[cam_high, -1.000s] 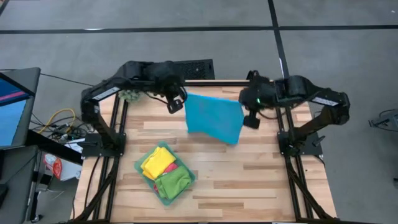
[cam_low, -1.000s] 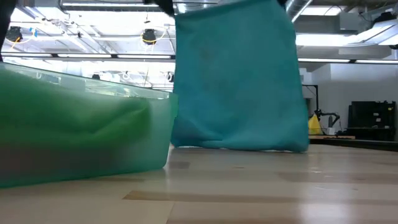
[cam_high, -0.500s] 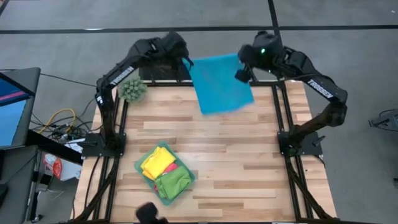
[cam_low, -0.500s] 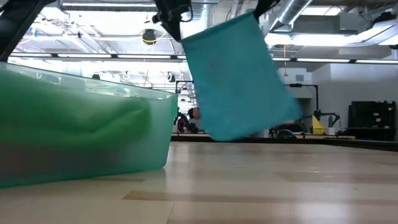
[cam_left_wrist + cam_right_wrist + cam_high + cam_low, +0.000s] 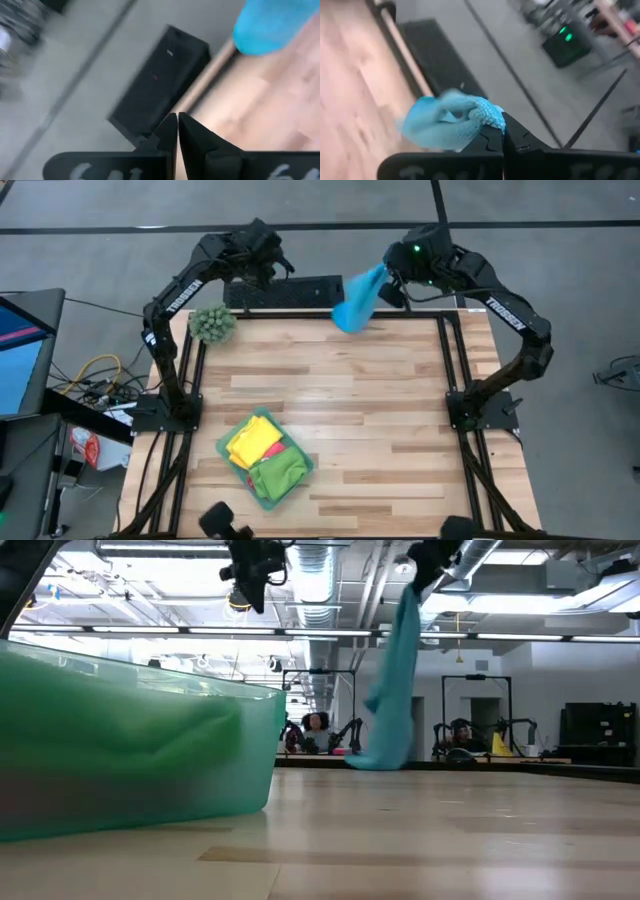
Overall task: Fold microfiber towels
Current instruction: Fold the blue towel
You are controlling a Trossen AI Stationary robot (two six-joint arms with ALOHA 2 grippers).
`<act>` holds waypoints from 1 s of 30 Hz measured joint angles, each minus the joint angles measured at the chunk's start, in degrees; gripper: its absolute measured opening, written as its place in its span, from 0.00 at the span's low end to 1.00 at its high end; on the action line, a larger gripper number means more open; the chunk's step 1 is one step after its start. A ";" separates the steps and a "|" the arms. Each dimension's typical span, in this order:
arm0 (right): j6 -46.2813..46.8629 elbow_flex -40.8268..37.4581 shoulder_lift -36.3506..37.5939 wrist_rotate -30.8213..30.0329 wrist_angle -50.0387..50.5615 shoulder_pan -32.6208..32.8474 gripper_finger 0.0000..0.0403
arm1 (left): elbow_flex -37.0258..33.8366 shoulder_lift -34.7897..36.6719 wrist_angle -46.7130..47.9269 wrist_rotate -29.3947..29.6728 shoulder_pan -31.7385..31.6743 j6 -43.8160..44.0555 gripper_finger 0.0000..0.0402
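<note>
A blue towel [image 5: 355, 300] hangs in a bunched strip from the right pincer [image 5: 383, 280], which pinches one end of it high above the far edge of the counter [image 5: 400, 430]. The left pincer [image 5: 270, 268], raised on the tray's side of the towel and apart from the cloth, has its fingers [image 5: 172, 132] pressed together on nothing. Toward the counter's near edge, well apart from the hanging towel, a pale teal-green tray [image 5: 229, 454] holds the yellow towel [image 5: 253, 441], the green towel [image 5: 279, 476] and a sliver of pink towel [image 5: 279, 450]. A spiky green plant ball [image 5: 212, 324] sits at the counter's far corner below the left arm.
</note>
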State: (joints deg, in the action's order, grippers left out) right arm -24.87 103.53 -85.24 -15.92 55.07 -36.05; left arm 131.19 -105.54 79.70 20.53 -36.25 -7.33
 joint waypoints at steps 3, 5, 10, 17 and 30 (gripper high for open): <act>0.55 0.02 -0.28 1.27 4.14 1.08 0.00 | -2.90 0.02 0.53 -9.15 0.27 3.47 0.02; 1.90 0.02 -0.28 3.01 6.71 3.14 0.00 | -4.98 -0.04 -1.10 -18.28 0.69 3.70 0.02; 8.63 0.02 0.66 6.98 11.98 8.60 0.00 | -12.99 0.02 -8.44 -27.00 3.71 2.89 0.02; 14.09 0.04 0.86 7.11 17.39 16.04 0.01 | -29.08 -0.07 -23.77 -37.58 8.83 2.82 0.02; 18.77 0.06 0.82 6.47 19.53 19.26 0.01 | -41.94 -0.02 -39.53 -37.90 12.90 -2.63 0.21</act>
State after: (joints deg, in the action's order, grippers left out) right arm -6.10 103.58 -84.42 -9.45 74.60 -16.79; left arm 89.25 -105.56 40.16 -17.37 -23.35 -9.95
